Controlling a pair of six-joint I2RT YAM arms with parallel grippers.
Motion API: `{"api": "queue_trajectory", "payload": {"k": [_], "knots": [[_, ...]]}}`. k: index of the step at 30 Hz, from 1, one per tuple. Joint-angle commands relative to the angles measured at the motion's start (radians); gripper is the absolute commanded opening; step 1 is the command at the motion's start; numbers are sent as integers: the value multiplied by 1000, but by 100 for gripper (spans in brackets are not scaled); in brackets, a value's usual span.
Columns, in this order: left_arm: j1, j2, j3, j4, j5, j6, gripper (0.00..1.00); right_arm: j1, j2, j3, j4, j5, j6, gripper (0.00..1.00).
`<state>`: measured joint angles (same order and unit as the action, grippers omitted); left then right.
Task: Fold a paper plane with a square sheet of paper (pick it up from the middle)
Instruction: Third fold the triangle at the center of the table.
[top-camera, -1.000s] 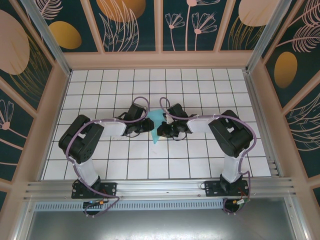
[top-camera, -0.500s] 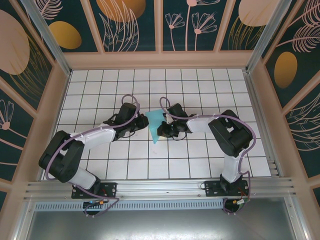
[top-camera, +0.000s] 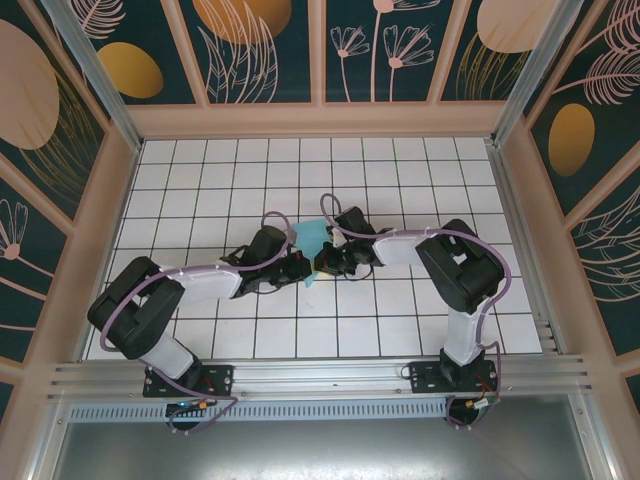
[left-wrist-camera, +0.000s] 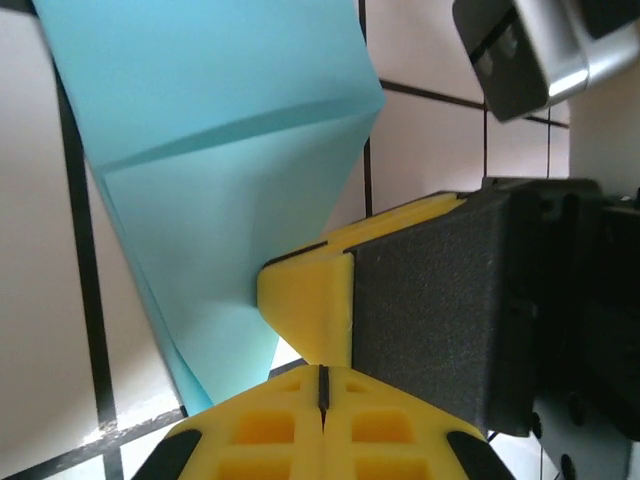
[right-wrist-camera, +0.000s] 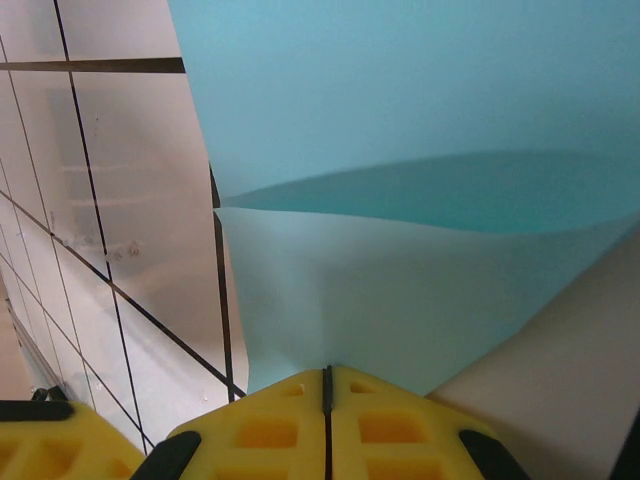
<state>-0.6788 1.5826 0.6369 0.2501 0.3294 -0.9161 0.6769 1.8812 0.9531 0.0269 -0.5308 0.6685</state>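
The light-blue paper, folded into a pointed dart shape, lies at the middle of the table with its tip towards the near edge. My right gripper is at its right side. In the right wrist view the jaws are shut and the paper runs into their seam. My left gripper sits just left of the paper's tip. Its yellow jaws are pressed together, with the paper beside them, not between them. The right gripper's yellow fingertip touches their tip.
The white tiled table is walled by a patterned enclosure on three sides. An aluminium rail carrying both arm bases runs along the near edge. Both arms stretch inward and meet at the centre.
The left arm swung out to the left, then came back in beside the paper's tip, and its jaws closed. The right gripper stayed on the paper.
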Motion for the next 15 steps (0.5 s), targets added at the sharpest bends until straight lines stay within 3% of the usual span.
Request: {"api": "queue_trajectory", "payload": {"k": [1,15], "knots": [[-10,26,-14,37,2,-30,0,6,11,6,19,-26,13,7],[-14,43,-46,49,-9,-60,0,-2,11,0,41,-45,23,7]]}}
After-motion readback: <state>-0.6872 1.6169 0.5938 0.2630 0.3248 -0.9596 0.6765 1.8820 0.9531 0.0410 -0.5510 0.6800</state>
